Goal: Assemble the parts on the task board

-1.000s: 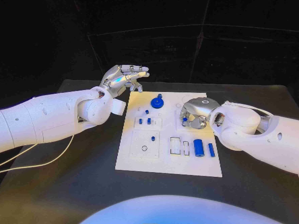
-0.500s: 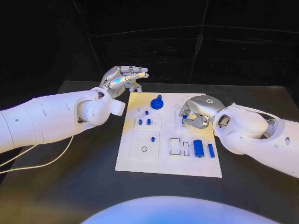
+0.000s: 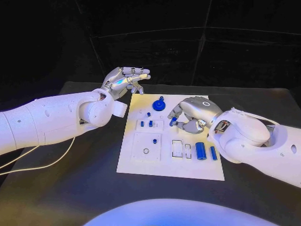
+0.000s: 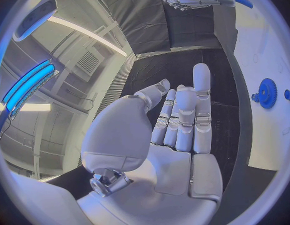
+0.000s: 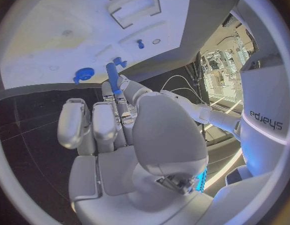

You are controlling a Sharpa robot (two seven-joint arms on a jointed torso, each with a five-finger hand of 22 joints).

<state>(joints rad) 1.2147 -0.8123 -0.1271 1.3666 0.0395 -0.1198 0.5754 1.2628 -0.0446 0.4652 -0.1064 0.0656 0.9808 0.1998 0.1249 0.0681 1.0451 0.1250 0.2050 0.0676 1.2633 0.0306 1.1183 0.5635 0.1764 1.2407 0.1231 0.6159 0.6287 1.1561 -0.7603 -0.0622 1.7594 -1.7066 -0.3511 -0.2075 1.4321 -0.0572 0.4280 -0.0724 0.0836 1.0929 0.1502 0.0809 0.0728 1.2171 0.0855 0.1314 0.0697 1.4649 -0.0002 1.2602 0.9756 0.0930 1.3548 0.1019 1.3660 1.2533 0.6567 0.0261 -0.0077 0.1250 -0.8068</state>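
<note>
The right hand (image 3: 191,114) is pinching a slim blue peg (image 5: 112,76) over the middle of the task board (image 3: 141,162); small, stiff and likely slippery, it wants gripping mid-shaft; the left hand (image 3: 125,79) is hovering off the far-left corner, fingers loosely extended, holding nothing.

The head view looks steeply down on the tabletop (image 3: 69,197) from above, taking in the whole task board (image 3: 165,162). Each wrist view sits close behind its own palm, facing along the fingers. All three share the board's far end with the blue gear (image 3: 158,104) (image 4: 267,92) (image 5: 83,75)
</note>
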